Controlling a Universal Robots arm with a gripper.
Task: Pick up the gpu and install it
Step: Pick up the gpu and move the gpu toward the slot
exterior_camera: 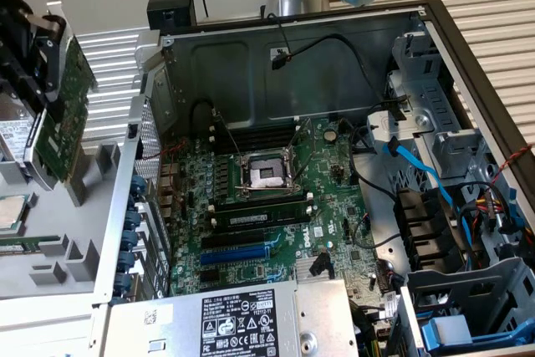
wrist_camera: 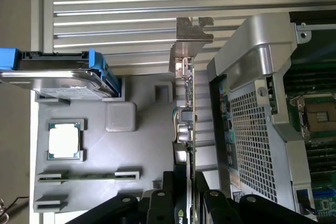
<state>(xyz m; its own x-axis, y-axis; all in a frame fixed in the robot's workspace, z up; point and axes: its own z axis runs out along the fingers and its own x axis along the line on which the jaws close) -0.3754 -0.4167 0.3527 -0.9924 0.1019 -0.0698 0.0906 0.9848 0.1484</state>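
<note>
Beside the case, fingers around the gpu

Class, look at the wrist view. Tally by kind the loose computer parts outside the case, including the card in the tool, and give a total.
Hard drive: 1
CPU: 1
Memory stick: 1
GPU, gripped in the tool: 1
Total: 4
</note>
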